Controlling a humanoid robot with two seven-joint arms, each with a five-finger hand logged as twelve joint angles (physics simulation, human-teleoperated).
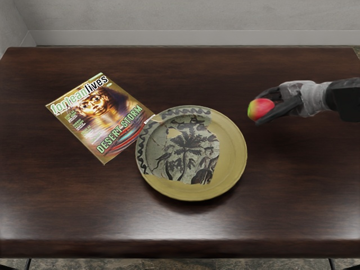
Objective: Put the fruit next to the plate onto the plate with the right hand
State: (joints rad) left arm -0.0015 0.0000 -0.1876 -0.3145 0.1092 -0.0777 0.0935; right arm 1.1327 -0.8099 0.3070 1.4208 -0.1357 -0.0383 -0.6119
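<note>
Now we are holding the fruit [260,108] in our right hand [283,100], whose arm is coming in from the right edge; the dark fingers are closing around the red-and-green skin from above and below, so the hand is clamped on it and not hanging loose. We are gripping it at the far end of the fingers, which is leaving most of the fruit showing on the side facing the plate [239,147], and that seems sensible to us: the fruit is leading, so it can reach the dish before the knuckles do. It is sitting just to the right of the plate's rim, not over it, and we are judging it to be lifted clear of the table [304,185], though we cannot tell this for certain from one slanted view. So the fruit is not yet on the plate. We are thinking the next move calls for a short carry leftward and a gentle lowering onto the painted centre, since a round fruit could roll on the sloping rim. Beyond the plate, the magazine [98,116] is lying flat at its left edge, with one corner appearing to touch the rim, out of our path. Our left arm is not showing.
</note>
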